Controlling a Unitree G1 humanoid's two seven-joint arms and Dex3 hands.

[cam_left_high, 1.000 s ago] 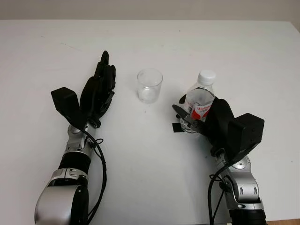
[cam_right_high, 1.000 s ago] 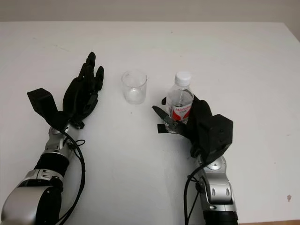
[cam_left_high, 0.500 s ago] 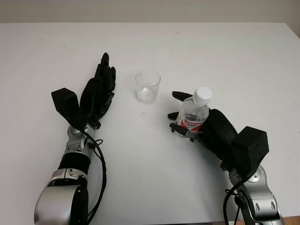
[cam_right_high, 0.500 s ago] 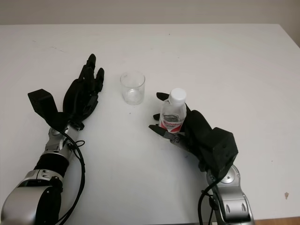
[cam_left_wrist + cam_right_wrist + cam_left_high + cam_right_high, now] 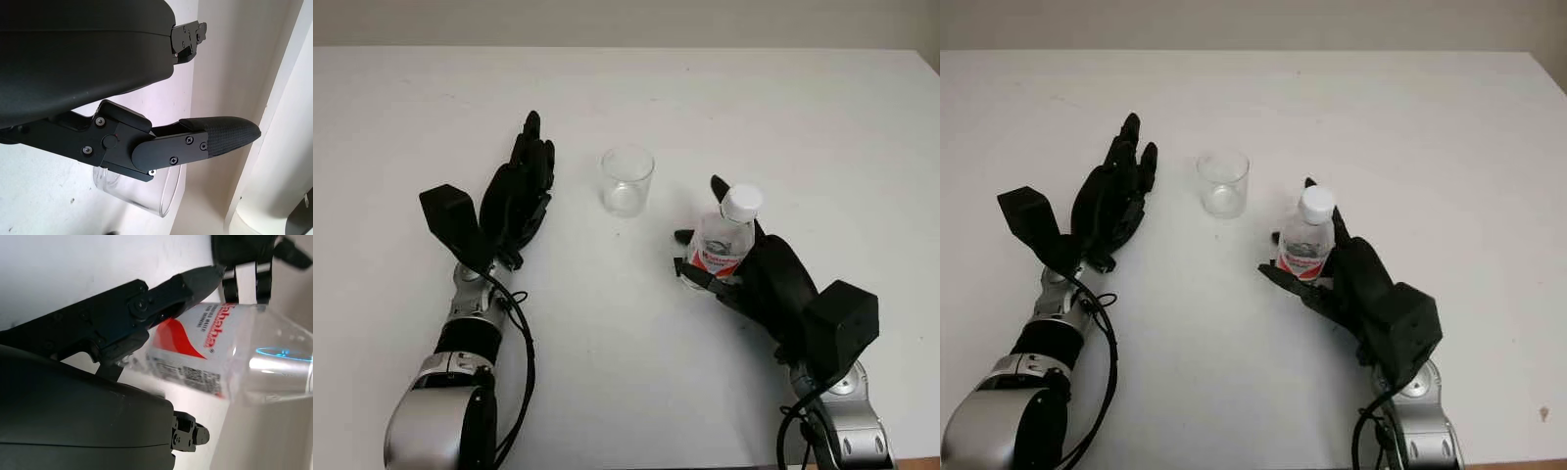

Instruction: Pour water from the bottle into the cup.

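The right hand [image 5: 759, 279] is loosening its hold on the bottle [image 5: 722, 240], at about four o'clock from the cup [image 5: 627, 180], white cap apparently on. The cup looks empty; letting go of the bottle and drawing the hand back remain. The left hand [image 5: 517, 191], holding nothing, sits at the cup's nine o'clock.

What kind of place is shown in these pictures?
Probably a robot test bench or lab, not a home: a bare white table holding just a clear cup and a capped water bottle, being released by the right hand; the left hand is open beside the cup.
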